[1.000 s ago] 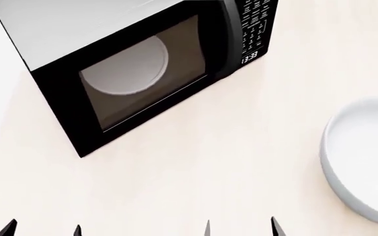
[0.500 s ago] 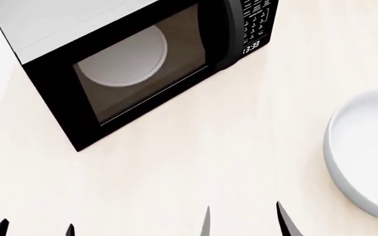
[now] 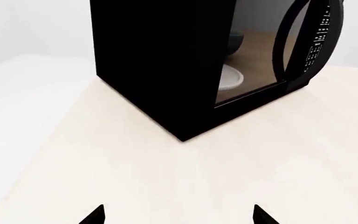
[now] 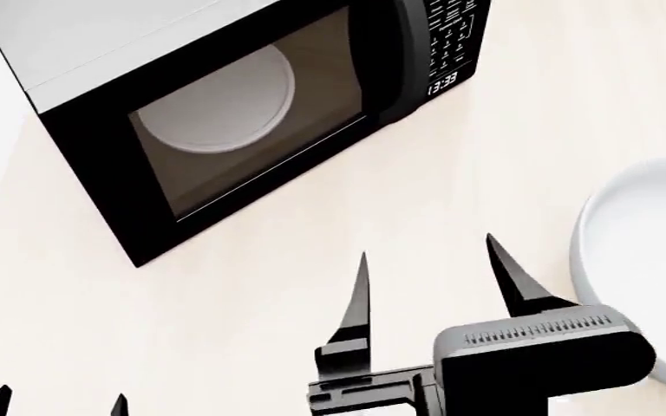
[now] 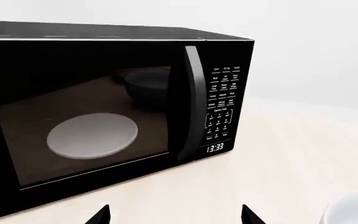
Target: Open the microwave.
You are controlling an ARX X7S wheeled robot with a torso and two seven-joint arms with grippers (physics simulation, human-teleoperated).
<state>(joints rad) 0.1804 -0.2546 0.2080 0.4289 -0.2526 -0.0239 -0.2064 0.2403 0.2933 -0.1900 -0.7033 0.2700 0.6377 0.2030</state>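
Note:
The black microwave [image 4: 212, 121] with a grey top stands at the back left of the pale table, its door shut. Through the tinted window I see the round white turntable [image 4: 215, 104]. The vertical black handle [image 4: 397, 61] runs between the window and the white-lettered keypad [image 4: 449, 43]. My right gripper [image 4: 426, 260] is open and empty, in front of the microwave and below the handle, apart from it. In the right wrist view the microwave [image 5: 104, 107] fills the left and middle of the frame, with the handle [image 5: 195, 102] ahead of the open gripper [image 5: 175, 215]. My left gripper [image 4: 53, 403] is open at the bottom edge; it also shows in the left wrist view [image 3: 179, 215].
A large white bowl [image 4: 645, 269] sits at the table's right, close beside my right gripper. In the left wrist view the microwave's dark side [image 3: 160, 65] faces me. The table's left edge runs just left of the microwave.
My right arm has risen and moved forward toward the microwave, with its body now in the head view. The left gripper has hardly moved.

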